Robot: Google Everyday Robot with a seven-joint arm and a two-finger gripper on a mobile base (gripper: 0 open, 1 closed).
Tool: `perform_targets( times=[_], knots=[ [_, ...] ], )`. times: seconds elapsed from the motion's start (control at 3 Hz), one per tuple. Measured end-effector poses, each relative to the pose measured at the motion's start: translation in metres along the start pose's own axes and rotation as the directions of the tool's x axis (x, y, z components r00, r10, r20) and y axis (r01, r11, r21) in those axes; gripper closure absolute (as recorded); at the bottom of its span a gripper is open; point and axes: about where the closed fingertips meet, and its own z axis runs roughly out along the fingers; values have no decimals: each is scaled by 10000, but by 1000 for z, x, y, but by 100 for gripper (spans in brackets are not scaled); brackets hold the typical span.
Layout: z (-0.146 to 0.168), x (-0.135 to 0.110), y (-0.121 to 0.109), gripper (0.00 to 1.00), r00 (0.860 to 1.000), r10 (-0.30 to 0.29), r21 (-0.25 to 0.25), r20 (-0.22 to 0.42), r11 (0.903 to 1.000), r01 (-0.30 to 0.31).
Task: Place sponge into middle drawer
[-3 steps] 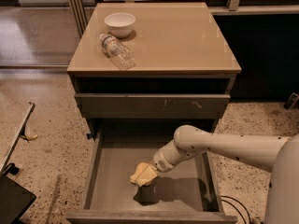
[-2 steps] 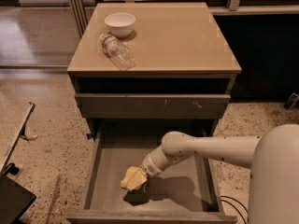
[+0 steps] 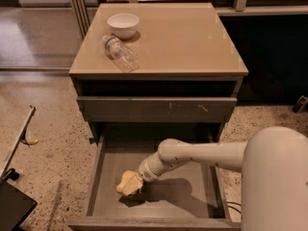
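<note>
Reaching down into the open middle drawer (image 3: 192, 202), camera view, the only one on record.

Gripper (image 3: 136, 181): inside the drawer, over the left half of its floor, nearer the front rim than the back. My arm (image 3: 202, 153) comes in from the right and slants down to it.

Jaws: opening to let go of the sponge (image 3: 127, 183). The pale yellow block sits tilted at my tip, one end pointing left and down. A dark shadow lies just beneath it on the drawer floor. I judge it is very low over the floor or just touching; I cannot tell which.

Why held so: the slanted arm clears the closed upper drawer (image 3: 156, 109), the one with pale scratch marks on its front, which overhangs the back of the opening. Staying toward the front gives me room.

Task thing: within the drawer walls, well apart from both sides.

Step in hand, my judgement: releasing. Task nearly complete; what remains is to finish letting go and lift out.

Risk: soft foam may cling to a pad and ride up with me.

Cabinet top (image 3: 183, 37): white bowl (image 3: 123, 24) at the back left, and a water bottle (image 3: 120, 53) lying on its side just in front of it. Neither is involved.
</note>
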Motion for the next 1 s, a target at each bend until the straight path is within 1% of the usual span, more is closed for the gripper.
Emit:
perform_targets(
  times=[0.33,0.67,1.0],
  knots=[
    [2,-4,1,35,9978,-653,-44,71,9979,653],
    [3,-3,6,11,9943,-1069,-140,56,9942,1070],
    [3,-3,6,0,9943,-1069,-141,56,9942,1070]
  ],
)
